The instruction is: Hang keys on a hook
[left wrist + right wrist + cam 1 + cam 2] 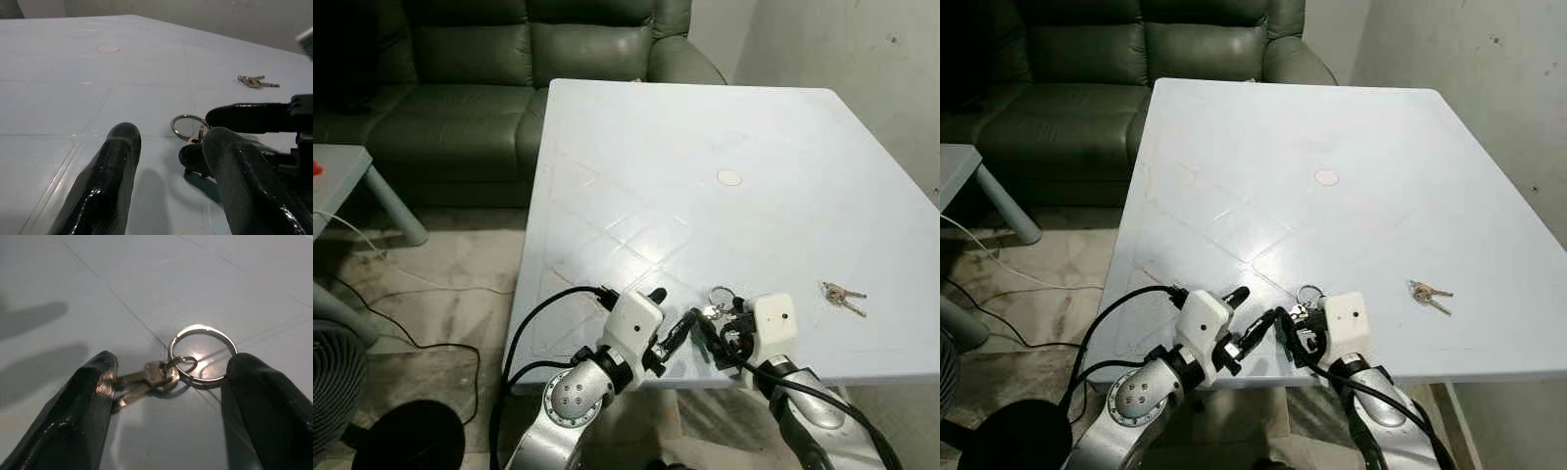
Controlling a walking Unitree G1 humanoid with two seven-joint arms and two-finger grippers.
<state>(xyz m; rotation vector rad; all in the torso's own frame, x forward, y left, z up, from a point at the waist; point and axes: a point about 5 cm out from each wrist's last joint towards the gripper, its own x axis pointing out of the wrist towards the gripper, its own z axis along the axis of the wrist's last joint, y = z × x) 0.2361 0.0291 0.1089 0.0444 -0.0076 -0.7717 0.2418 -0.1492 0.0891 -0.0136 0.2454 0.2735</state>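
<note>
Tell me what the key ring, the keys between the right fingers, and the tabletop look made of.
Key ring: polished silvery metal, with bright glints on it. Keys between the open right gripper fingers: brassy, duller metal, yellowish sheen. Table: pale, probably moulded plastic, smooth semi-gloss with shallow grooves and soft reflections.

My two head cameras look forward and down from above the near edge of the pale desk (724, 127), taking in nearly its whole top with the green sofa (509, 69) beyond, and they share that scene with a slight sideways offset. My left wrist camera sits low, just over the desk, looking along my left end effector (168, 161) across the surface toward the wall. My right wrist camera looks closely down between my right end effector's (168, 387) fingers at the key ring (203, 352), which the other views also catch.
</note>
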